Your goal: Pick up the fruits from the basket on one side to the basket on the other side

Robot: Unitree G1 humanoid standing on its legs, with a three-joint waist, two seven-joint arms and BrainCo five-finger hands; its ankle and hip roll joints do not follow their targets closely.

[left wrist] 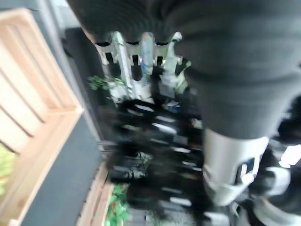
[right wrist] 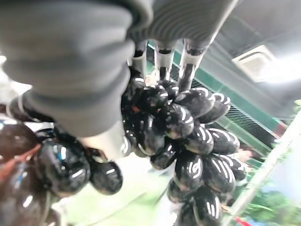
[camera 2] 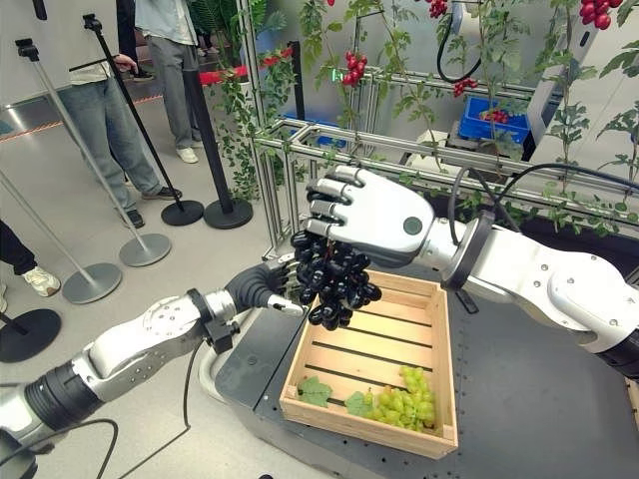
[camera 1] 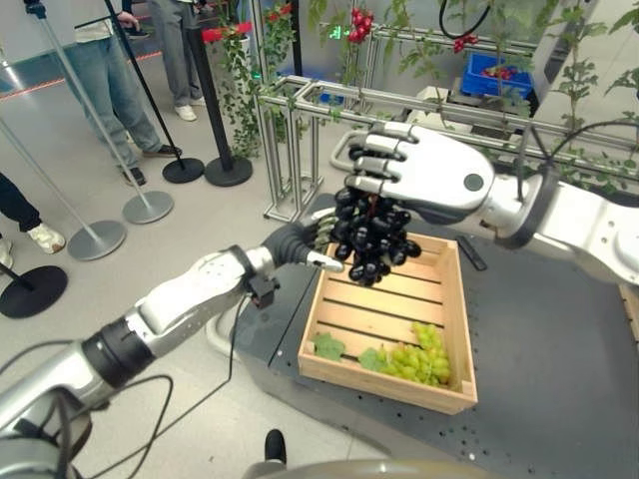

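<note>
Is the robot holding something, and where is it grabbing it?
Yes. The right hand holds the black grapes by the top of the bunch, which hangs over the crate.

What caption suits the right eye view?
Right hand holds black grapes over a wooden crate with green grapes.

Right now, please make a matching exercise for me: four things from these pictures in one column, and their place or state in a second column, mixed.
Things:
1. black grapes
2. green grapes
3. right hand
4. left hand

Place or state:
A. lying in a corner of the wooden crate
B. hanging in the air over the crate's far corner
C. fingers curled round the top of a dark bunch
D. reaching up to the dark bunch from the side

Pairs: 1-B, 2-A, 3-C, 4-D
</note>
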